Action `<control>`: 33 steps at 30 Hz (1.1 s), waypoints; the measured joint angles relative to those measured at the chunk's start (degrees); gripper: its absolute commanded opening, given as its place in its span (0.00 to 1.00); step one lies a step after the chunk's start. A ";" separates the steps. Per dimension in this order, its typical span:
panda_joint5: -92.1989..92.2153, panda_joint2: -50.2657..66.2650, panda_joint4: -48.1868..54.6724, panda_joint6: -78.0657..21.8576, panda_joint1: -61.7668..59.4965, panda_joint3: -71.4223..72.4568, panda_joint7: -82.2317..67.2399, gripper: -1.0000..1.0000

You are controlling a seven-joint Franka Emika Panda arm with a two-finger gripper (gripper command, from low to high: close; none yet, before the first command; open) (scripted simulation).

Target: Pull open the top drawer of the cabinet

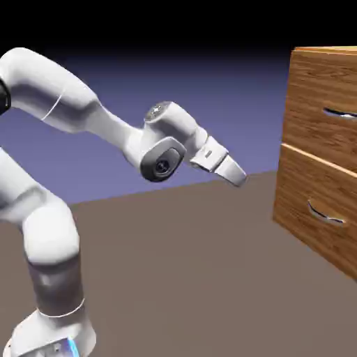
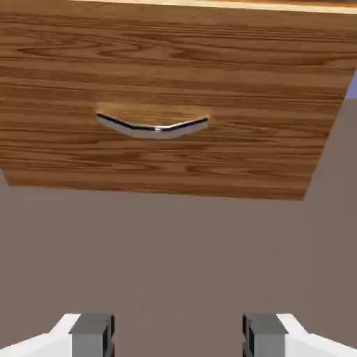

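Observation:
The brown wood-grain cabinet [image 1: 307,104] stands at the exterior view's right edge. Its top drawer [image 1: 317,87] sits flush with the front, and its curved silver handle [image 1: 340,111] is partly cut off by the frame. My gripper [image 1: 237,174] hangs in the air to the left of the cabinet, well apart from it, tilted down and toward it. In the hand view the fingertips [image 2: 92,333] stand wide apart with nothing between them, so the gripper [image 2: 178,336] is open. That view faces the lower drawer [image 2: 174,77] and its handle [image 2: 153,127], which meets the floor below.
The lower drawer [image 1: 314,202] with its own silver handle [image 1: 326,213] sits flush under the top one. The brown floor [image 1: 181,265] stretches between the arm's base [image 1: 49,328] and the cabinet.

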 measured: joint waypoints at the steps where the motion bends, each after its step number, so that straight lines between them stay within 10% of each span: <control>1: -2.49 -0.95 1.07 -0.60 2.01 -1.07 -0.44 0.50; 33: -82.23 -31.39 35.36 -19.92 66.26 -35.24 -14.42 0.50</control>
